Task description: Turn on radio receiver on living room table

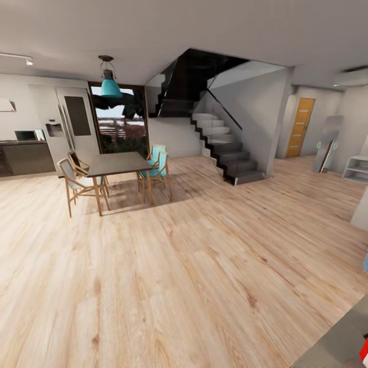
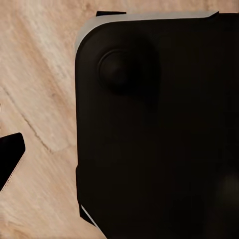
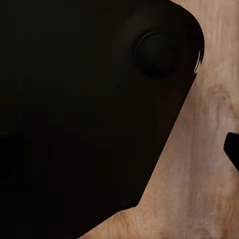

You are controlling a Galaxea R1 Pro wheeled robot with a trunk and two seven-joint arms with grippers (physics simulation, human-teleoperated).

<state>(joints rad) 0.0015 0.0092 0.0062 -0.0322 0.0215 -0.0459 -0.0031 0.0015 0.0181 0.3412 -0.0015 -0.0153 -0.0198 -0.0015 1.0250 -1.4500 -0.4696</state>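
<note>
A sliver of the red radio receiver with white trim (image 1: 364,352) shows at the head view's bottom right edge, mostly cut off. It rests on the corner of the glossy grey table (image 1: 327,345), which is also largely out of frame. In the left wrist view a dark fingertip (image 2: 11,155) hangs over the wooden floor beside my black base (image 2: 159,129). In the right wrist view another dark fingertip (image 3: 233,149) pokes in at the edge, next to the same black base (image 3: 79,114). Too little of either gripper shows to tell open from shut.
A dark dining table (image 1: 115,163) with wooden chairs stands at the back left under a teal pendant lamp (image 1: 110,84). A staircase (image 1: 227,151) rises at the back middle. An orange door (image 1: 300,127) and a white shelf (image 1: 358,168) are at the far right. Wide wooden floor (image 1: 179,266) lies ahead.
</note>
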